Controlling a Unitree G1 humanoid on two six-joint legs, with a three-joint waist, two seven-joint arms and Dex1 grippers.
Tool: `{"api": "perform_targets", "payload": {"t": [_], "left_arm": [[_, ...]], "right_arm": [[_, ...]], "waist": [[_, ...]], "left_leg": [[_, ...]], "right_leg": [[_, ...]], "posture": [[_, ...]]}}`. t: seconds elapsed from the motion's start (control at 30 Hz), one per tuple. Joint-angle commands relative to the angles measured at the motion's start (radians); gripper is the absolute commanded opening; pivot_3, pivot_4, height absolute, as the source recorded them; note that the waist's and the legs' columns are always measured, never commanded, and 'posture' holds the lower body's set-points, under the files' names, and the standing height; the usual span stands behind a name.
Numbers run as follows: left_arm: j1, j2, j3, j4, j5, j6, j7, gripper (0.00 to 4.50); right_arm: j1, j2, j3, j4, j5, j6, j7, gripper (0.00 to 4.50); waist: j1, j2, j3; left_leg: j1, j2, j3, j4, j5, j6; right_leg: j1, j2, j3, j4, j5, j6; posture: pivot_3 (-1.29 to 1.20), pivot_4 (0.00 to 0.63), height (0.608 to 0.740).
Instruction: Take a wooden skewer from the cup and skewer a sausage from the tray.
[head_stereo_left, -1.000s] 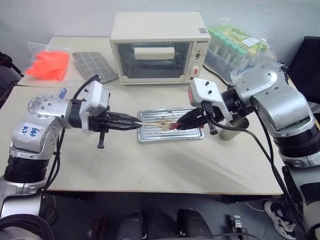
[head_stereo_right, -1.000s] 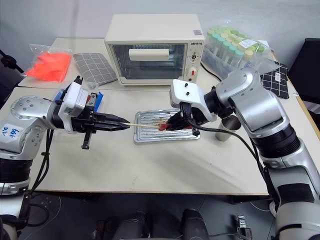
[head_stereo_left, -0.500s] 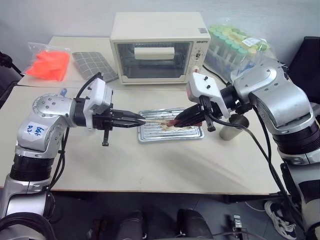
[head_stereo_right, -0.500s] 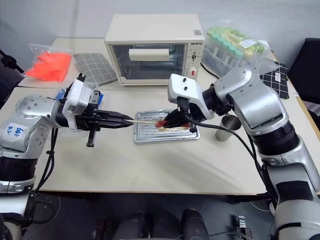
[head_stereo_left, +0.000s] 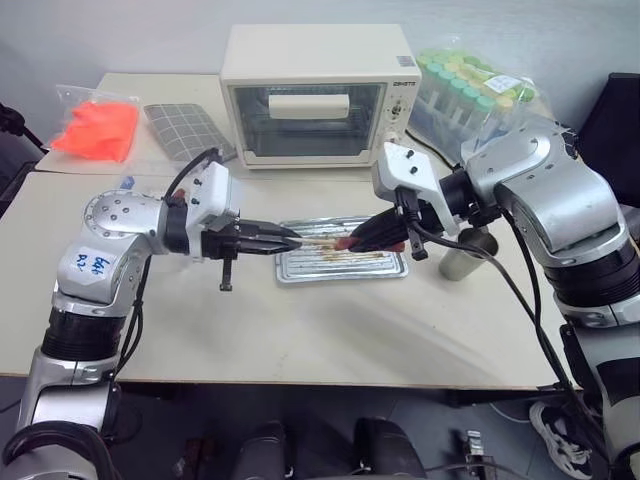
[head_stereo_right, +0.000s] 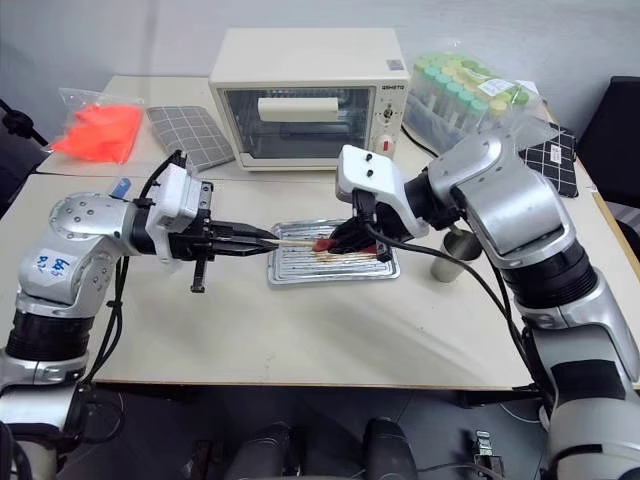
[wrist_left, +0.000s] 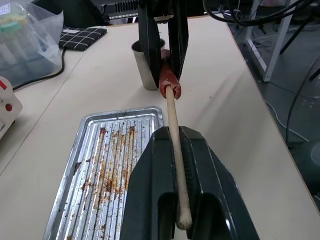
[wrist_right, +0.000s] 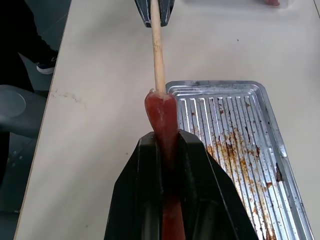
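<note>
My left gripper (head_stereo_left: 293, 238) is shut on the wooden skewer (wrist_left: 173, 120) and holds it level, pointing right above the tray (head_stereo_left: 292, 270). My right gripper (head_stereo_left: 352, 243) is shut on a dark red sausage (wrist_right: 161, 116), held well above the tray and facing the skewer. The skewer's tip meets the sausage's near end (wrist_left: 169, 85); how deep it goes in I cannot tell. The tray's ribbed bottom (wrist_right: 240, 150) has brown grease stains and nothing lying on it. The steel cup (head_stereo_left: 461, 262) stands on the table right of the tray, behind my right wrist.
A cream toaster oven (head_stereo_left: 315, 95) stands behind the tray. A bag of green-capped tubes (head_stereo_left: 475, 90) lies at the back right. A grey checked mat (head_stereo_left: 190, 130) and an orange bag (head_stereo_left: 95, 125) are at the back left. Bare tabletop runs in front of the tray.
My left gripper has shifted a little to the right with the skewer, pushing its tip deeper into the sausage. The right gripper has stayed almost still.
</note>
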Motion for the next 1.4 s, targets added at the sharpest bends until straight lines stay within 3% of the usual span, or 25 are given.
{"api": "perform_targets", "payload": {"t": [0.03,0.27,0.57,0.77,0.87,0.97,1.07,1.23,1.4], "left_arm": [[-0.016,-0.03,-0.07,-0.021,0.016,-0.019,-0.02,0.0],[0.004,-0.017,-0.049,-0.018,0.025,-0.022,-0.026,0.0],[0.084,0.018,0.009,-0.048,0.014,-0.008,0.025,0.0],[0.21,0.049,0.123,-0.137,-0.02,0.04,0.127,0.0],[0.281,0.039,0.242,-0.195,-0.04,0.092,0.258,0.0],[0.327,-0.007,0.381,-0.215,-0.064,0.16,0.433,0.0],[0.37,-0.044,0.474,-0.201,-0.042,0.163,0.557,0.0],[0.407,-0.087,0.595,-0.094,0.012,0.1,0.735,0.0],[0.463,-0.092,0.647,-0.011,0.046,0.014,0.793,0.0]], "right_arm": [[-0.065,0.049,-0.011,-0.06,0.041,-0.028,-0.003,0.15],[-0.049,0.031,-0.011,-0.065,0.035,-0.038,-0.003,0.15],[-0.047,0.009,-0.04,-0.03,0.019,-0.074,-0.044,2.96],[-0.083,-0.005,-0.12,0.008,0.057,-0.039,-0.089,2.96],[-0.081,0.009,-0.2,-0.009,0.114,0.061,-0.152,2.96],[-0.066,0.036,-0.287,-0.037,0.169,0.161,-0.245,3.57],[-0.045,0.074,-0.372,-0.073,0.223,0.237,-0.34,4.48],[-0.014,0.162,-0.517,-0.17,0.329,0.358,-0.498,4.48],[0.034,0.189,-0.563,-0.249,0.397,0.398,-0.596,4.48]], "waist": [[0.0,0.0,0.0],[0.0,0.0,0.0],[-0.001,0.0,0.0],[-0.002,0.0,0.0],[-0.001,0.0,0.0],[-0.001,0.0,0.0],[-0.001,0.0,0.0],[-0.001,-0.001,0.0],[-0.001,-0.002,-0.002]], "left_leg": [[0.0,0.0,0.0,0.0,0.0,0.0],[0.0,0.0,0.0,0.0,0.0,0.0],[0.0,0.002,0.0,0.0,0.0,0.0],[0.0,0.002,0.0,0.0,0.0,0.0],[0.0,0.002,-0.001,0.0,0.0,0.0],[0.0,0.003,-0.001,0.0,0.0,0.0],[0.0,0.003,-0.001,0.0,0.0,0.0],[0.0,0.003,-0.001,0.0,0.0,0.0],[0.0,0.002,-0.001,0.0,0.0,0.0]], "right_leg": [[0.0,0.0,0.0,0.0,0.0,0.0],[0.0,0.0,0.0,0.0,0.0,0.0],[0.0,0.0,0.0,0.0,0.0,0.0],[0.0,-0.001,0.0,0.0,0.0,0.0],[0.0,-0.001,0.0,0.0,0.0,0.0],[0.0,-0.001,0.0,0.001,0.0,0.0],[0.0,-0.001,0.0,0.001,0.0,0.0],[0.0,-0.001,0.0,0.002,0.0,0.0],[-0.001,-0.002,0.0,0.003,0.0,0.0]], "posture": [[0.0,0.15,0.74],[0.0,0.15,0.74],[0.0,0.15,0.74],[0.0,0.15,0.74],[0.0,0.15,0.74],[0.0,0.15,0.74],[0.0,0.15,0.74],[0.0,0.15,0.74],[0.0,0.15,0.74]]}}
